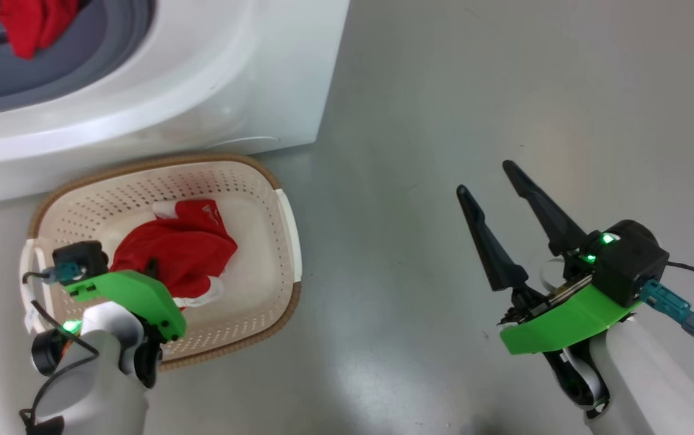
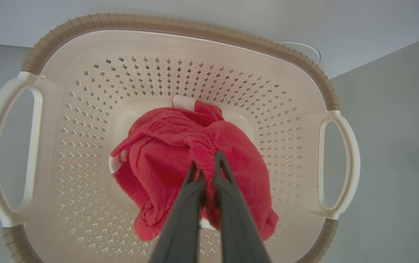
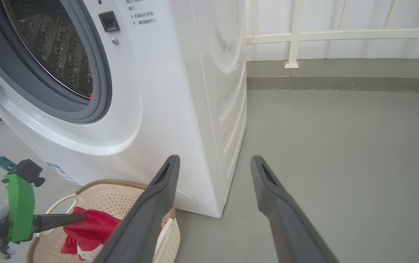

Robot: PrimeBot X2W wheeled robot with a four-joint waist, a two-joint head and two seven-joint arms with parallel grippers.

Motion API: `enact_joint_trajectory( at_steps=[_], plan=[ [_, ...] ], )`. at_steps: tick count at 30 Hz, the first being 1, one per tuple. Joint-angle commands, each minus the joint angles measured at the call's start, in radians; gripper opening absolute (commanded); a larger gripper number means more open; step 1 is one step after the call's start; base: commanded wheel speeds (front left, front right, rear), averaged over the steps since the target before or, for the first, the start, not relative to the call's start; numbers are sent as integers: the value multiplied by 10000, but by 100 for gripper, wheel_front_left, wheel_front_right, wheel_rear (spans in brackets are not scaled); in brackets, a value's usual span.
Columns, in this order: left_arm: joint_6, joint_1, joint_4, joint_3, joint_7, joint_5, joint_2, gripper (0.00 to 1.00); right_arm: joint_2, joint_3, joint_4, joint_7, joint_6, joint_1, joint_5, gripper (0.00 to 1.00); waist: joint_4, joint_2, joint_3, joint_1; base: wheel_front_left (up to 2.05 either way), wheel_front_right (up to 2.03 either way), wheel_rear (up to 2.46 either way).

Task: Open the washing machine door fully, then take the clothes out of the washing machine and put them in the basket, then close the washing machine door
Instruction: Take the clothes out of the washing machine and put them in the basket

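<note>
One red garment (image 2: 158, 146) lay in the basket (image 2: 180, 27), my left end effector (image 2: 206, 160) clamped on it. Another red garment (image 1: 32, 27) sat in the washing machine (image 1: 214, 90) mouth just beyond. My right end effector (image 1: 483, 177) hung spread apart over the floor (image 1: 504, 90).

The left arm (image 1: 90, 374) reaches forward from the lower left. Its wrist is bent so the left gripper (image 2: 205, 162) points steeply down, its fingers pinched together on a fold of the clothes (image 2: 158, 146). The right arm (image 1: 655, 380) sits low at the right. The right gripper (image 1: 484, 177) points forward, fingers spread wide, holding nothing.
</note>
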Motion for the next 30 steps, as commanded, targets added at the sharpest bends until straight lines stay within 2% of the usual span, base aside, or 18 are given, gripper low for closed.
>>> enact_joint_trajectory(
  at_steps=[1,2,3,4,5,14,20,25,30],
  plan=[
    [-30,-94,123,265,-108,-98,403,21,49,251,-158,-63,33,-18,182,100,-176,0,155,0,0,0,0],
    [-23,-141,267,273,-189,-112,435,33,66,283,-137,-63,33,-36,201,100,-214,0,174,0,0,0,0],
    [-19,-180,401,275,-273,-123,456,56,78,305,-120,-63,33,-47,218,100,-244,0,186,0,0,0,0],
    [-19,-215,525,273,-338,-134,463,93,88,306,-100,-63,33,-49,232,100,-268,0,190,0,0,0,0],
    [-28,-253,626,265,-394,-143,464,100,94,298,-82,-63,33,-46,242,100,-281,0,188,0,0,0,0],
    [-372,-390,875,102,-1532,-187,430,100,72,137,127,-63,33,61,208,100,-160,0,-291,0,0,0,0],
    [-384,-85,690,45,-2091,-145,398,100,74,-166,392,-63,33,262,-98,100,30,0,-822,0,0,0,0],
    [-463,491,16,47,-2235,-92,344,100,148,-495,601,-63,33,487,-338,100,245,0,-1398,0,0,0,0],
    [-433,1542,-1786,176,-2243,269,374,100,190,-820,680,-63,33,750,-456,100,387,0,-2070,0,0,0,0]
  ],
)
